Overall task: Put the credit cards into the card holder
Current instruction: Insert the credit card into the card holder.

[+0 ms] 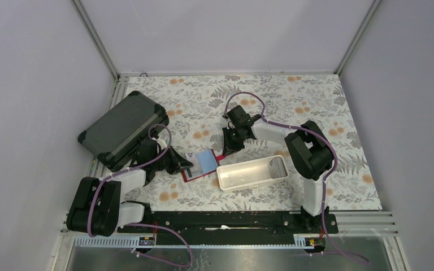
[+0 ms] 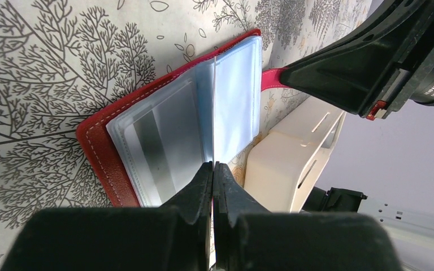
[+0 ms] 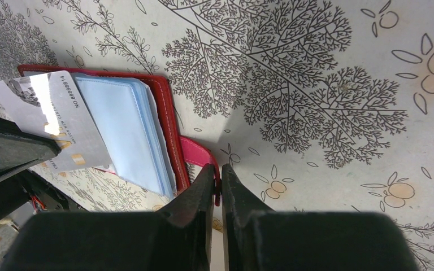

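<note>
My left jaws clench a card edge-on over the open wallet. My right jaws pinch its strap. The tray sits just beside the wallet, and the case lies by my left arm.

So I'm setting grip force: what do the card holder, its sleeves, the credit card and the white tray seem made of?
The card holder: red leather or imitation, matte, pale stitching. The sleeves: clear flexible plastic, glossy glare. The credit card: thin stiff plastic, printed, probably. The white tray: likely moulded plastic, smooth, slotted wall.
</note>
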`<move>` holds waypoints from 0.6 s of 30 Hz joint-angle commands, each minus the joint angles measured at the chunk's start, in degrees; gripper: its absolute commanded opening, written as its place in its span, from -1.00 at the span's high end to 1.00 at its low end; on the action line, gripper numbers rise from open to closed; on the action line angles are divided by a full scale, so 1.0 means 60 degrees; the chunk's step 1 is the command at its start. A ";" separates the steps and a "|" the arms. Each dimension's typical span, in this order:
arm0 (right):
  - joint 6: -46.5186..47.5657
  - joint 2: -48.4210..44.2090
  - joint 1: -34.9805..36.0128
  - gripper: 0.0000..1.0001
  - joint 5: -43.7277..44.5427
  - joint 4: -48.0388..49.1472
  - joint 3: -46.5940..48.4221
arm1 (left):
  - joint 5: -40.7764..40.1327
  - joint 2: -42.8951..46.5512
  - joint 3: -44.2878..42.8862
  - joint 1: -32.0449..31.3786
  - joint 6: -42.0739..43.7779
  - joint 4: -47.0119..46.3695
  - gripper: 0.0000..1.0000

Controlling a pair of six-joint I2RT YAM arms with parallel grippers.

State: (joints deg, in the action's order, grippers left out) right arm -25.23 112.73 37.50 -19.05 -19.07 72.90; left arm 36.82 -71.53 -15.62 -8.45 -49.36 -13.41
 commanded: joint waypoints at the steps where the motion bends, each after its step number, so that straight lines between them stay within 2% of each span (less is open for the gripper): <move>1: 0.0111 0.0106 0.0053 1.00 0.0084 -0.0221 0.0183 | 0.0001 -0.0105 0.0039 -0.0013 0.0212 -0.0393 1.00; 18: 0.0160 0.0144 0.0038 1.00 0.0113 -0.0344 0.0249 | 0.0414 0.0068 0.0182 -0.0006 -0.0342 -0.0870 1.00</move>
State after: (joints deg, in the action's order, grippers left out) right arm -25.19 112.79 37.50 -19.05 -19.31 72.90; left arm 37.34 -71.85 -15.14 -8.45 -50.15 -14.55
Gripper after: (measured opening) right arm 0.118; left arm 0.022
